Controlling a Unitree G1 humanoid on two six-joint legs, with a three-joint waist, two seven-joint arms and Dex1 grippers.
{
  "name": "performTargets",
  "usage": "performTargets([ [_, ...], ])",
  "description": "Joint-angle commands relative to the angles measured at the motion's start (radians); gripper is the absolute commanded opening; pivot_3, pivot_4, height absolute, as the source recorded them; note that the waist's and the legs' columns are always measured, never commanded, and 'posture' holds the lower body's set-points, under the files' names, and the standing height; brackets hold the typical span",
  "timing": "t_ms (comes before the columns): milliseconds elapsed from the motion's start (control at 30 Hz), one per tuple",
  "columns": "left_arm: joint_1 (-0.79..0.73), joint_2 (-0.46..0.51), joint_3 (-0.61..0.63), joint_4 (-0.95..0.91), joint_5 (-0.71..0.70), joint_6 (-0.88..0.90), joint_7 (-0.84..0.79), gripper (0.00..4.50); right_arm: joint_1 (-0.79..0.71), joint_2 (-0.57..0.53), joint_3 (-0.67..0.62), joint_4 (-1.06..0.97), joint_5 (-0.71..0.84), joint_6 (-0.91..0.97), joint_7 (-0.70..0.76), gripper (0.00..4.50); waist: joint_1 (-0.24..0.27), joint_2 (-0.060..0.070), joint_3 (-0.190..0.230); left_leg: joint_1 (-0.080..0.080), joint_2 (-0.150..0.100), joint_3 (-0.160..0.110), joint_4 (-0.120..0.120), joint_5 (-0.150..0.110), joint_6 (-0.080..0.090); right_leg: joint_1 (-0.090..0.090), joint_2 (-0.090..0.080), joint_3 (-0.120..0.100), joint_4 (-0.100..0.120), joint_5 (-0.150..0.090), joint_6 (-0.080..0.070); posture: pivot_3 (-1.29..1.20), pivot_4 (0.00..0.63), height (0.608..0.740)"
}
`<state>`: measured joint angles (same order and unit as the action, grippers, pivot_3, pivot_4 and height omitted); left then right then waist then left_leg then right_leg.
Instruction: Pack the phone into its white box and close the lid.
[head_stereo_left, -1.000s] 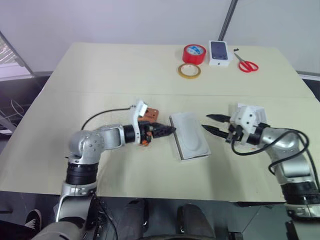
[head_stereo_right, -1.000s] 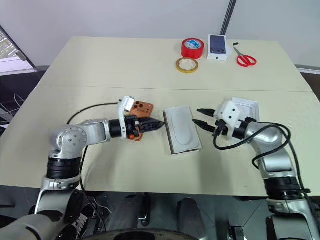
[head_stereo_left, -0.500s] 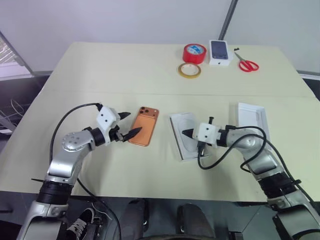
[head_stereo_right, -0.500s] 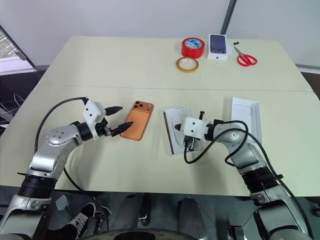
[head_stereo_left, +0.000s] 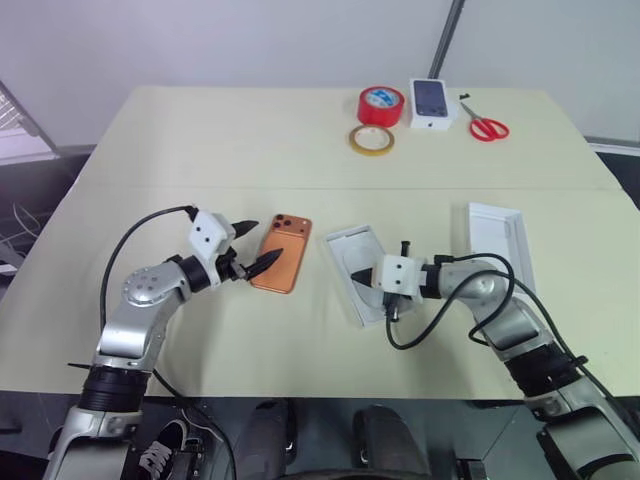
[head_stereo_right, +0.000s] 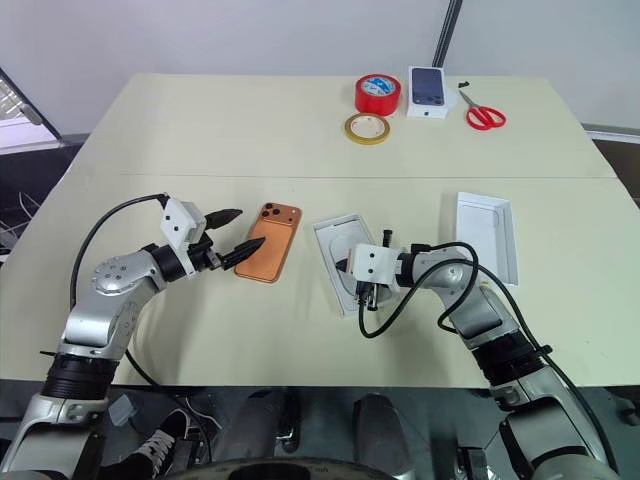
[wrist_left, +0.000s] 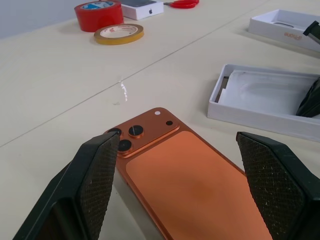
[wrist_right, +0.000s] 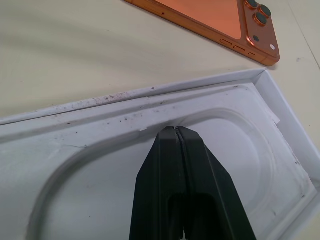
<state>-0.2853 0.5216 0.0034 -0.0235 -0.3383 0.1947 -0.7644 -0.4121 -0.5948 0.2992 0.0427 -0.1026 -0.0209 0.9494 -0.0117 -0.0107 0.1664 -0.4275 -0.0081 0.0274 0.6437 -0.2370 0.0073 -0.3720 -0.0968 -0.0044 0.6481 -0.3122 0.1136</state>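
We found the phone (head_stereo_left: 281, 253) lying face down on the cream table (head_stereo_left: 200, 150), its camera end pointing away from the robot, with the left gripper (head_stereo_left: 251, 246) level at its near-left edge and its two black fingers spread wide, holding nothing. Just right of the phone sat the white box (head_stereo_left: 336, 246), a flat white insert (wrist_right: 210, 165) with an oval hollow lying inside it. The right gripper (head_stereo_left: 375, 287) was over that tray with its fingers pressed tightly together, tips down on or just above the insert; we could not tell whether they touched it. The lid (head_stereo_left: 497, 243) lay well apart to the right, open side up. At the far edge stood a roll of red tape (head_stereo_left: 381, 103), a yellow tape ring (head_stereo_left: 371, 139), a small carton (head_stereo_left: 431, 102) and red scissors (head_stereo_left: 484, 127). In our judgement the insert was the chief hazard: pinched fingers could not lift it, and any push might slide the light tray towards the phone or off its line. We also judged that the left fingers, coming in level at so thin a phone, could skid it across the smooth table rather than grasp it. With the insert left in place, the phone would sit high and the lid might not close
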Motion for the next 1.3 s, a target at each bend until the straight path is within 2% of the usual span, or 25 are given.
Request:
performTargets([
  [33, -0.019, -0.013, 0.029, -0.026, 0.004, -0.015, 0.026, 3.94, -0.031, 0.069, -0.008, -0.059, 0.030, 0.105, -0.037, 0.05, -0.001, 0.000, 0.000, 0.000, 0.000, 0.000, 0.000, 0.000, 0.000, 0.000, 0.000, 0.000, 0.000, 0.000, 0.000, 0.00, 0.150, 0.728],
  [400, -0.030, -0.039, 0.029, -0.021, 0.008, 0.002, 0.039, 3.94, -0.070, 0.107, 0.008, 0.030, -0.088, 0.127, -0.157, 0.05, -0.001, 0.000, 0.000, 0.000, 0.000, 0.000, 0.000, 0.000, 0.000, 0.000, 0.000, 0.000, 0.001, 0.000, 0.000, 0.00, 0.150, 0.728],
  [600, -0.032, -0.045, 0.028, -0.024, 0.010, 0.014, 0.043, 3.94, -0.079, 0.112, -0.027, 0.040, -0.059, 0.151, -0.169, 0.05, -0.001, 0.000, 0.000, 0.000, 0.000, 0.000, 0.000, 0.000, 0.000, 0.000, 0.001, 0.000, 0.001, 0.000, 0.000, 0.00, 0.150, 0.728],
  [800, -0.036, -0.054, 0.017, -0.017, 0.022, 0.013, 0.042, 3.94, -0.118, 0.060, -0.034, 0.142, -0.153, 0.144, -0.266, 0.05, 0.001, 0.000, 0.000, 0.000, 0.000, 0.000, 0.000, 0.000, 0.000, 0.000, 0.001, -0.001, 0.001, 0.000, 0.000, 0.00, 0.150, 0.728],
  [967, -0.044, -0.059, 0.015, -0.011, 0.029, 0.011, 0.040, 3.94, -0.063, 0.034, -0.067, 0.047, -0.099, 0.215, -0.226, 0.05, 0.002, 0.000, 0.000, 0.000, 0.000, 0.000, 0.000, 0.000, 0.000, 0.000, 0.001, -0.001, 0.001, 0.000, 0.000, 0.00, 0.150, 0.728],
  [1133, -0.041, -0.062, 0.013, -0.007, 0.031, 0.008, 0.035, 3.94, -0.014, 0.073, -0.136, -0.165, 0.104, 0.326, -0.126, 0.05, -0.002, 0.000, 0.000, 0.000, 0.000, 0.000, 0.000, 0.000, 0.000, 0.000, 0.001, -0.001, 0.001, 0.000, 0.000, 0.00, 0.150, 0.728],
  [1233, -0.044, -0.067, 0.014, -0.005, 0.033, 0.007, 0.033, 3.94, -0.031, 0.069, -0.185, -0.180, 0.153, 0.357, -0.136, 0.05, -0.002, 0.000, 0.000, 0.000, 0.000, 0.000, 0.000, 0.000, 0.000, 0.000, 0.001, -0.001, 0.001, 0.000, 0.000, 0.00, 0.150, 0.728],
  [1300, -0.049, -0.070, 0.012, 0.000, 0.037, 0.003, 0.032, 3.94, -0.042, 0.018, -0.207, -0.139, 0.136, 0.313, -0.135, 0.05, 0.001, 0.000, 0.000, 0.000, 0.000, 0.000, 0.000, 0.000, 0.000, 0.000, 0.001, -0.001, 0.001, 0.000, 0.000, 0.00, 0.150, 0.728],
])
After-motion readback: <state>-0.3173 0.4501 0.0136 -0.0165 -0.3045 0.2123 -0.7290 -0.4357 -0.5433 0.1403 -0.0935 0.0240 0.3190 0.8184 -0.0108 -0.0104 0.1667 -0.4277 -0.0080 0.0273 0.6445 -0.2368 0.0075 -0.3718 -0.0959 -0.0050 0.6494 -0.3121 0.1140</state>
